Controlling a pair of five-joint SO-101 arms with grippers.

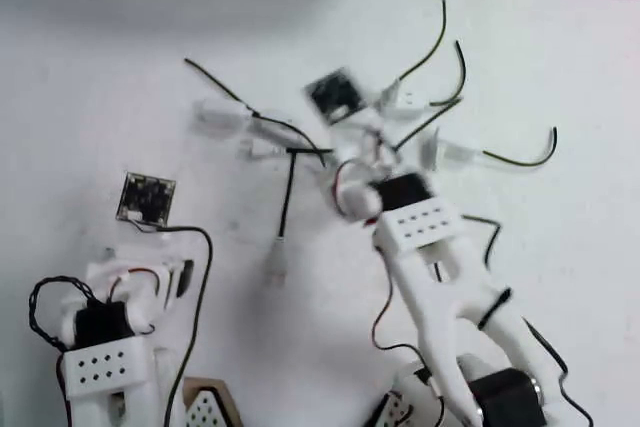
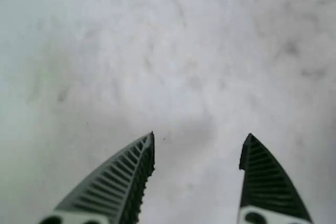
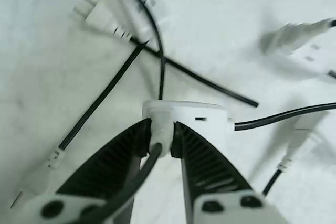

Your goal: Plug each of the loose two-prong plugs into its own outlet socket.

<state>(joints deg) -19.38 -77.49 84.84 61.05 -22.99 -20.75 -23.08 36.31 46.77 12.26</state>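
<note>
**High view.** My right arm (image 1: 420, 222) lies extended to the middle of the table (image 1: 80, 67), among scattered white plugs and black cords. One loose plug (image 1: 275, 265) lies apart, near the front. My left arm (image 1: 100, 367) sits at the near left corner. I cannot tell either finger state here.

**Left wrist view.** My left gripper (image 2: 199, 137) is spread wide over bare table, grasping nothing.

**Right wrist view.** My right gripper (image 3: 161, 125) is clenched on a white plug (image 3: 159, 139), which touches a wider white block (image 3: 199, 115). I cannot tell whether it is seated. Beyond lies a two-prong plug (image 3: 102, 18), its prongs bare.
</note>
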